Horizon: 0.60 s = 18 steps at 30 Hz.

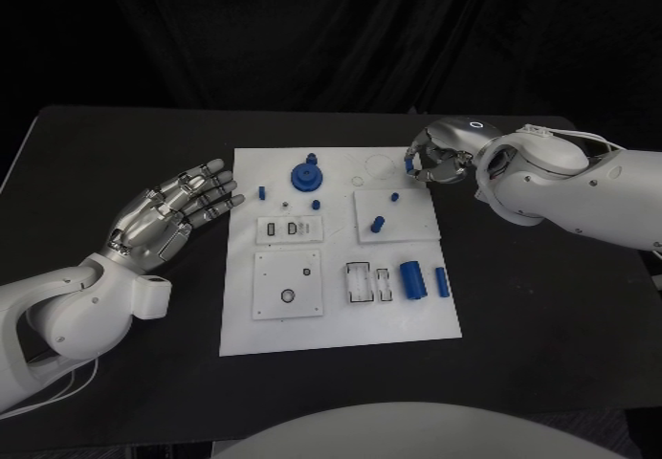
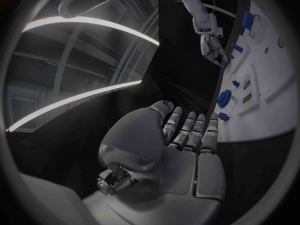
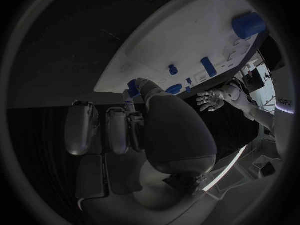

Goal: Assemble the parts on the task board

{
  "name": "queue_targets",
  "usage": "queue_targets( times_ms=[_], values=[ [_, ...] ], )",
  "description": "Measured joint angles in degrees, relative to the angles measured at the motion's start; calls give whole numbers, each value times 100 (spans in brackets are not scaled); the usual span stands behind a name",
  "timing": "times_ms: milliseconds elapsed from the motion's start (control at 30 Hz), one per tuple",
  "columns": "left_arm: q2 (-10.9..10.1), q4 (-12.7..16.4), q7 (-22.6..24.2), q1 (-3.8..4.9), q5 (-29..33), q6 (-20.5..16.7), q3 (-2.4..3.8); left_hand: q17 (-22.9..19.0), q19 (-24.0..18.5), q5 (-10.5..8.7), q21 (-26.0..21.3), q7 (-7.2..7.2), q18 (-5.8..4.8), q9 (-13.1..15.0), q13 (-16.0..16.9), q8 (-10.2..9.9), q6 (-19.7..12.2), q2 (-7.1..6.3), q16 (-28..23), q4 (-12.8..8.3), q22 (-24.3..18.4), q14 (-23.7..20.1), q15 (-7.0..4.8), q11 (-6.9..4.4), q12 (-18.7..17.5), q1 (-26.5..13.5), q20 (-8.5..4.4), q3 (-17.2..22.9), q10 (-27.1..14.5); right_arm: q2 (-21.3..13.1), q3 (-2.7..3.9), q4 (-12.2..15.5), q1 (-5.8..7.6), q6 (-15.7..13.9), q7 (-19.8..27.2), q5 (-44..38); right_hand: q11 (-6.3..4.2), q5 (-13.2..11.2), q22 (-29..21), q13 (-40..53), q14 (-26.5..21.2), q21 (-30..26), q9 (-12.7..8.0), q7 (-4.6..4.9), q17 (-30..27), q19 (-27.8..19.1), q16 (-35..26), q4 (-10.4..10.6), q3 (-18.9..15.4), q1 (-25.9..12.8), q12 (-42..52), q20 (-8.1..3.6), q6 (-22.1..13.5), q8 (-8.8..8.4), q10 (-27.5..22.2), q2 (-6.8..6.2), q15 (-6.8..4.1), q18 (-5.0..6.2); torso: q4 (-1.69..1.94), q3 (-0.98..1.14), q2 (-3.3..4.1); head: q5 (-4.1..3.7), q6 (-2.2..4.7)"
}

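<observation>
The right hand hovers at the task board's two o'clock corner, its fingers clamped on a small blue part, pinched at the fingertips above the white surface. The left hand rests off the board's nine o'clock edge over the bench, fingers apart and holding nothing. On the board, a blue gear stands near twelve o'clock, two blue cylinders lie at about four o'clock, and small pegs stand in the square plate right of centre. The step in hand looks like carrying the pinched part to its seat. To do it well, keep the part upright, line it up over its hole before lowering, and release only once it is seated. Which socket it belongs to I cannot tell.
</observation>
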Motion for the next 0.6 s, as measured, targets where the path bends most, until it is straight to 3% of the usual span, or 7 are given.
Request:
queue_targets(
  times_ms=[267,600],
  values=[
    [0,-4,0,0,1,4,0,0,0,0,0,0,0,0,0,0,0,0,0,0,0,0,0,0,0,0,0,0,0,-4,3,264,0,-250,89,60,0,101,-1,0,0,0,57,-39,0,22,0,-37,36,1,0,-20,22,77,0,-2,0,-1,3,-1,2,9,-5],
    [-5,9,0,0,1,5,0,0,0,0,0,20,0,0,2,0,20,-23,0,-15,0,22,22,-1,23,-23,0,33,-1,84,3,938,0,-549,372,220,0,129,-1,-1,0,134,159,-35,0,87,101,-53,85,-21,108,-36,71,193,0,-38,0,0,3,-3,4,73,-37]
  ],
)
